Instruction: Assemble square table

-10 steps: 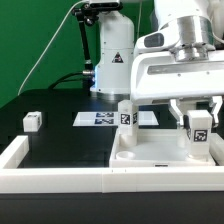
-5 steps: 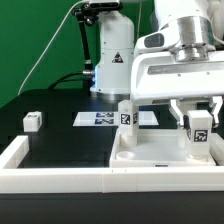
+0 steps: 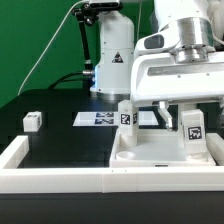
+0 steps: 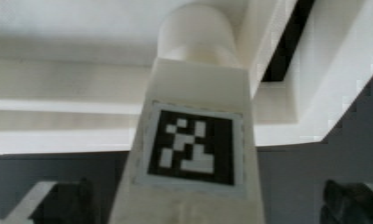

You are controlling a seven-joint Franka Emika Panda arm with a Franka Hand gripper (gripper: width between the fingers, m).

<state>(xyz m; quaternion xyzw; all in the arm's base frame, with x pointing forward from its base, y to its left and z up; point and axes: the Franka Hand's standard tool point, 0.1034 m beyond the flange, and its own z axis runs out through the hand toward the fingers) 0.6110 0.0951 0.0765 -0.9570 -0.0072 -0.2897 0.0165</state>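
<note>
Exterior view: bright, even light. White arm housing (image 3: pixel 185 75) nearly washed out; dark desk (image 3: pixel 60 135) reads flat. Coarse, soft edges. Wrist view: badly blurred, leg (image 4: pixel 197 110) too close, tag smeared, lower corners dim.

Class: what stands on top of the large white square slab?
Two tagged legs stand on the slab: one leg at its corner on the exterior view's left, a second leg leaning beneath the gripper. Whether either sits in a socket is hidden.

We see our arm (image 3: pixel 182 62) hanging from one o'clock, wrist upright. The gripper (image 3: pixel 190 116) points to six o'clock, fingers (image 4: pixel 50 200) spread apart.
</note>
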